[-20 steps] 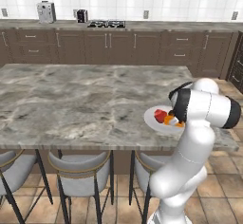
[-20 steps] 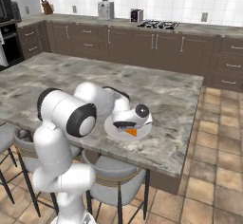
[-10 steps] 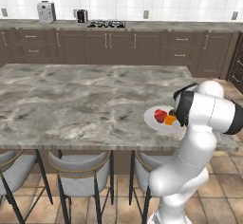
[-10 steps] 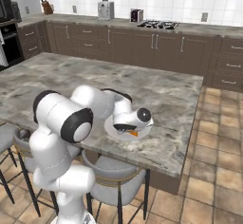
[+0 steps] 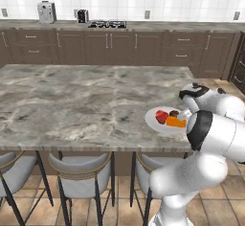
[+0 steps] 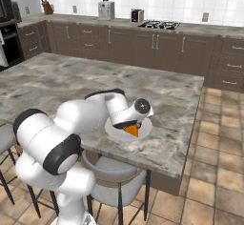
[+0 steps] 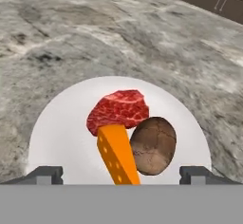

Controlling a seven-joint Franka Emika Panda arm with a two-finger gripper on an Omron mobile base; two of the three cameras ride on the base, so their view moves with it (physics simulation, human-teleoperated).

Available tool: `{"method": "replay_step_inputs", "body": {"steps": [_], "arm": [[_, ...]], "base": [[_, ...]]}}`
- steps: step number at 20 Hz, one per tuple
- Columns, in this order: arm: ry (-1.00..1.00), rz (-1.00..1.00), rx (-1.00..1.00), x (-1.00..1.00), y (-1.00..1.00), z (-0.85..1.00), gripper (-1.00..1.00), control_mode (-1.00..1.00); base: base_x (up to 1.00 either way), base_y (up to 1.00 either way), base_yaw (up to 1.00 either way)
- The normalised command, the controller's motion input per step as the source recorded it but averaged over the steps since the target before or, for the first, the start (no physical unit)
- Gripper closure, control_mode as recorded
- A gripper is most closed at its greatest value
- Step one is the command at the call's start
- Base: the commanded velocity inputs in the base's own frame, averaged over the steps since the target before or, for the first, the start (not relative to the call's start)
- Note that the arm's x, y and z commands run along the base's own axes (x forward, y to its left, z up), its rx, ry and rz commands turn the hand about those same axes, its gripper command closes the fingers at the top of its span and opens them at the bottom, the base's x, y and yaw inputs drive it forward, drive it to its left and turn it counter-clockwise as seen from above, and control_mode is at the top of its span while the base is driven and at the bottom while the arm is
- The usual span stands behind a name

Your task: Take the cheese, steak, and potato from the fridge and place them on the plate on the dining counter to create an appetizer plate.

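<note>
On the dining counter (image 5: 72, 100) lies the white plate (image 7: 57, 137), near its right front edge. Three foods rest on the plate, touching each other: the red steak (image 7: 118, 110), the orange cheese (image 7: 116, 156) wedge and the brown potato (image 7: 153, 145). My gripper (image 7: 121, 174) hovers just above the plate's near rim, open, with its fingertips (image 7: 45, 173) wide apart and nothing between them. From the base, the plate (image 5: 154, 123) shows with the steak (image 5: 161, 117) and cheese (image 5: 176, 122), my hand just right of them. The cheese (image 6: 132, 130) peeks from under the hand. The fridge is out of view.
Grey stools (image 5: 79, 172) stand under the counter's front edge, beside my base. Dark-brown wall cabinets (image 5: 119, 43) with a toaster (image 5: 47, 11) and a stove (image 5: 107, 24) line the back wall. Tiled floor (image 6: 214, 171) lies right of the island.
The jaws have gone from almost shut to wide open over the plate. The potato lies free on the plate. The arm has shifted noticeably.
</note>
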Motion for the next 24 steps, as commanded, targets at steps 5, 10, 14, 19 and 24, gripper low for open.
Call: {"method": "replay_step_inputs", "body": {"steps": [5,10,14,19,24], "arm": [[0.0,0.0,0.0,-0.6,-0.28,0.95,-1.0,-1.0],[-0.09,0.0,0.0,-0.95,-0.39,0.83,-1.0,-1.0],[-0.18,0.0,0.0,-1.0,-0.35,0.85,-1.0,-1.0],[-0.23,0.0,0.0,-1.0,-0.13,0.74,-1.0,-1.0],[-0.22,0.0,0.0,-0.94,-0.12,0.62,-1.0,-1.0]], "base": [[0.0,0.0,0.0],[0.0,0.0,0.0],[0.0,0.0,0.0],[0.0,0.0,0.0],[0.0,0.0,0.0]]}}
